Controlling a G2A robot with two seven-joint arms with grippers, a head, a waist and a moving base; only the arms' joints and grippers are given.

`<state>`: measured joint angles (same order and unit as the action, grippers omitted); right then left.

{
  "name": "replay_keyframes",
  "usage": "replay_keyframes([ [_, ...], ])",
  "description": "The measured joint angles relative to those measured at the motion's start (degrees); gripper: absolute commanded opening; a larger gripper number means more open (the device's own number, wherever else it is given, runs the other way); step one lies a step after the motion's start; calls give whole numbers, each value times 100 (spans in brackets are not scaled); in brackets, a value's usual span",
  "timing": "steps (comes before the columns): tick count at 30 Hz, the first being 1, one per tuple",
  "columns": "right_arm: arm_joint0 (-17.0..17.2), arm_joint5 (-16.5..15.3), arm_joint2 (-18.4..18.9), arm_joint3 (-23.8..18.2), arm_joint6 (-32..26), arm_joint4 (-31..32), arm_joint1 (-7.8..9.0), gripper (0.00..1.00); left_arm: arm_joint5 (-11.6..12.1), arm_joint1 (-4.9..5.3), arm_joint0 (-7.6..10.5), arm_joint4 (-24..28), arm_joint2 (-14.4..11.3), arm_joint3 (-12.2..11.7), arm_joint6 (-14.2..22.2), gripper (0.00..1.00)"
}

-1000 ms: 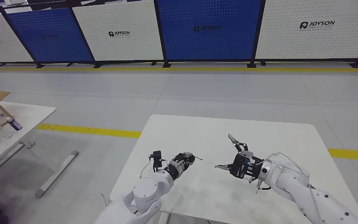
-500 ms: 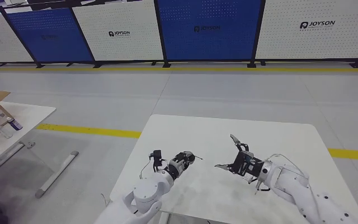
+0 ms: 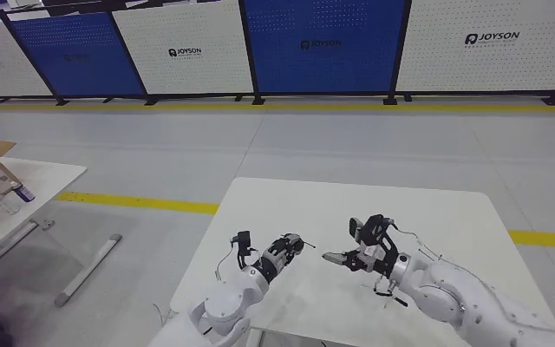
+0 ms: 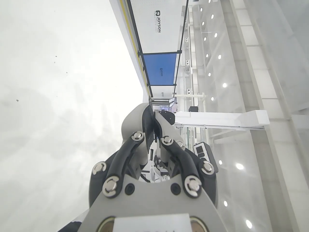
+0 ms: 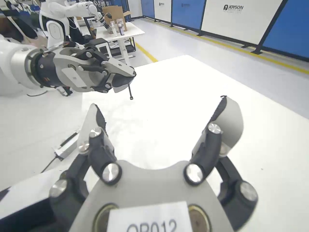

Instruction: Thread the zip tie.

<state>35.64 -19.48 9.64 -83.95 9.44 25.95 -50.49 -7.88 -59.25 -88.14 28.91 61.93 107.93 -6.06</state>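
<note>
Behind the white worktop [image 3: 434, 208] stand blue and white partition panels [image 3: 321, 43]. A yellow floor line [image 3: 139, 201] runs in front of them, and a second table [image 3: 43, 178] sits at the left edge of the top view.

Low in that view the left pincer [image 3: 293, 242] is closed on the zip tie [image 3: 305, 245] — a thin black strip poking out toward the right pincer [image 3: 342, 243]. That one hangs just beside it, jaws spread wide, holding nothing and not touching the tie.

The right wrist view shows more detail: the tie hangs down from the closed fingertips and ends in a small square head. At upper left it also shows another robot [image 5: 54, 13] and a cardboard box [image 5: 115, 13] at the second table.

The left wrist view shows the black pads pressed together — the tie itself cannot be made out there.
</note>
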Motion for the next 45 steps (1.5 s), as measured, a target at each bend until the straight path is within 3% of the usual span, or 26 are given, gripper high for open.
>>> replay_keyframes([
  [9, 21, 0, 17, -12, 13, 56, -3, 100, -4, 0, 2, 4, 0, -2, -1, 0],
  [11, 150, 0, 80, -203, -93, -247, -9, 100, -4, 0, 2, 4, -1, -2, -1, 0],
  [15, 236, 0, 358, -476, -792, -2026, 45, 100, -4, 0, 2, 4, -1, -2, -1, 0],
  [20, 555, 0, 1046, -330, -2113, -4154, 80, 100, -4, 0, 2, 4, -1, -2, -1, 0],
  [23, 829, 0, 1520, 43, -3193, -5129, -16, 100, -4, 0, 2, 4, -1, -2, -1, 0],
  [28, 1119, 0, 2096, 841, -4906, -6158, -392, 100, -4, 0, 2, 4, 0, -2, -1, 0],
  [30, 1134, 0, 2207, 1045, -5255, -6206, -501, 100, -4, 0, 2, 4, 0, -2, -1, 0],
  [45, 1131, 0, 2203, 1036, -5244, -6192, -495, 100, -4, 0, 2, 4, 0, -2, -1, 0],
])
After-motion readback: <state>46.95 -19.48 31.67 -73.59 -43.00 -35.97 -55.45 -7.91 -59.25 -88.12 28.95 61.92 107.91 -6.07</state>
